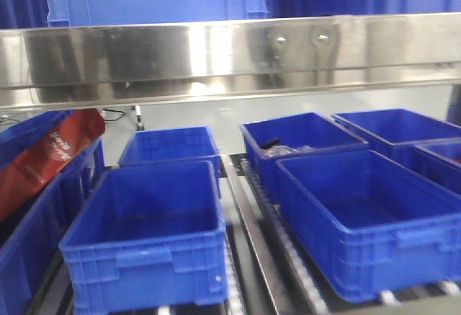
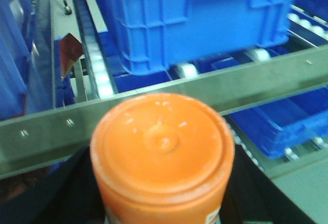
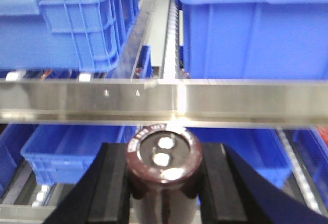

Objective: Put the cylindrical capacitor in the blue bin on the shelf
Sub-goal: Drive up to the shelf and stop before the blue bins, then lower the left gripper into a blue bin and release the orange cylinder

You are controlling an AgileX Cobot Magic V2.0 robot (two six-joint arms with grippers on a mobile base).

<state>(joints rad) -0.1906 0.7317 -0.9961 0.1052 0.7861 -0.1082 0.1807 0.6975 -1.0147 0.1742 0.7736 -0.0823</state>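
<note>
Right hand [image 3: 163,183]: clamps the cylindrical capacitor [image 3: 163,155].
Left hand [image 2: 161,203]: grips the orange cylinder [image 2: 163,147].
Risk: we may knock it against the shelf [image 3: 230,101] ahead.

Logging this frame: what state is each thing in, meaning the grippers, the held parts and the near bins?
Right gripper: shut on capacitor.
Capacitor: upright, held, not yet in a bin.
Left gripper: shut on orange cylinder.
Orange cylinder: upright, held.
Front left bin: looks empty.
Front right bin: looks empty.
Back bin: holds a few small items, too blurred to name.
</note>
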